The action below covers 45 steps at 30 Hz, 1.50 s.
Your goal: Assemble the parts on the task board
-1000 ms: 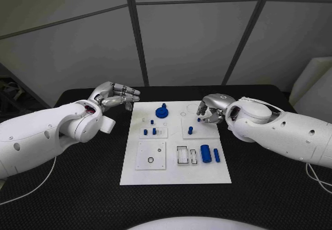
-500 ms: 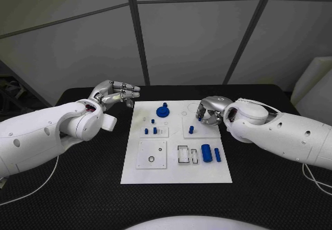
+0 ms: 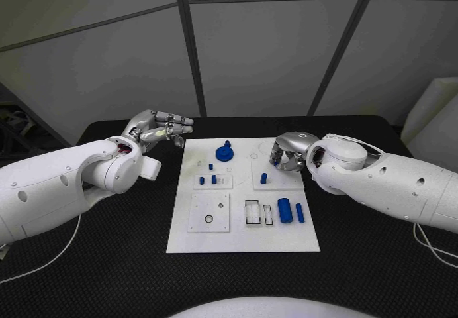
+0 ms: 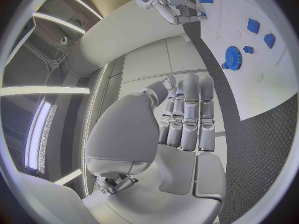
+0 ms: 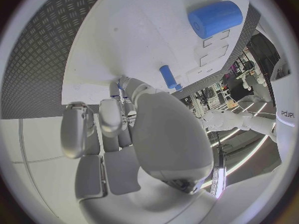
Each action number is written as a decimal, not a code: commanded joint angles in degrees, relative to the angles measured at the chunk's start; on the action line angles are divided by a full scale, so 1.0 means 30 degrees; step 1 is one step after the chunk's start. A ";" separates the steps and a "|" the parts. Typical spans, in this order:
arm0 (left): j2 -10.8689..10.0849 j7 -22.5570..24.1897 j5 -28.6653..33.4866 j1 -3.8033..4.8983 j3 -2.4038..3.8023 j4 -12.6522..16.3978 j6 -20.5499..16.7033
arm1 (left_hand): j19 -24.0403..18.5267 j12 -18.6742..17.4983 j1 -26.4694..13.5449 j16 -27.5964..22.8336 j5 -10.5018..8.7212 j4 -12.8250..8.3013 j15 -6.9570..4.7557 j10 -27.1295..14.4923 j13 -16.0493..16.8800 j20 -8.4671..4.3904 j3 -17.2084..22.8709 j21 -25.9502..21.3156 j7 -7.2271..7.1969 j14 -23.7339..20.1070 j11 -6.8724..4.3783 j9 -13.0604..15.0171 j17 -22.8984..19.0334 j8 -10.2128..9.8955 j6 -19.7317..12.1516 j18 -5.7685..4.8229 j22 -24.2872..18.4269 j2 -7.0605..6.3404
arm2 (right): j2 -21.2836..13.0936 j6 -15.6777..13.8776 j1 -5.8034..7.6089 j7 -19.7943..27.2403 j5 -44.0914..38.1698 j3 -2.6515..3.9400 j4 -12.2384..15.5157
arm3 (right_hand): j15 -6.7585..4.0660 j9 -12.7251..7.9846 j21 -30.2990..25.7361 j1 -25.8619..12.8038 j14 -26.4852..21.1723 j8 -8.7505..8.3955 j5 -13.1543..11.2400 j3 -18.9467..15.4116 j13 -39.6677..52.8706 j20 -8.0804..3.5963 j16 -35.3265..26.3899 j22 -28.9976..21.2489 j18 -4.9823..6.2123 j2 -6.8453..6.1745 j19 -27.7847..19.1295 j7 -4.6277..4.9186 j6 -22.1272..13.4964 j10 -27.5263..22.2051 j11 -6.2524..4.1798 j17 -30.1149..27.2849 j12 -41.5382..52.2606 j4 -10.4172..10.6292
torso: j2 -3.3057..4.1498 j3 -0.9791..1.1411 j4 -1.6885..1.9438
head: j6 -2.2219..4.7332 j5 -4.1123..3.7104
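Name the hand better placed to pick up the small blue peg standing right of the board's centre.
Right. The right hand hovers over the task board, just beyond the blue peg; the left hand sits off the board's far left corner.

My right hand (image 3: 289,152) has curled in and edged lower over the task board (image 3: 243,235), fingers closing on a small blue peg.

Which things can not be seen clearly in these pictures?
- Right hand, head view: its fingertips are hidden beneath the hand, so their grip on the small blue peg cannot be told.
- Small openings on the task board, head view: too small to tell shapes.
- Blue gear, left wrist view: teeth too small.
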 commanded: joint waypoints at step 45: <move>0.0355 0.0257 0.0785 0.0024 0.0022 -0.0428 -0.0085 | -0.0017 -0.0223 0.0001 -0.0272 0.0157 -0.0171 -0.0001 -0.0290 -0.0046 0.0021 -0.0050 -0.0144 0.0047 -0.0038 0.0145 -0.0033 -0.0117 -0.0228 -0.0011 -0.0071 -0.0077 0.0033 | -0.0827 -0.4267 -0.0281 0.0184 0.0145 -0.0029 0.6765 | -0.0637 0.0763 0.2505 -0.0923 0.0433 0.0424 0.0172 0.0413 -0.0061 -0.0563 0.0005 0.4052 -0.0853 0.0490 0.1443 -0.0486 0.1600 0.2106 -0.0622 -0.0831 -0.0058 -0.1704 | -0.0006 -0.0030 -0.0004 | -0.0206 0.0400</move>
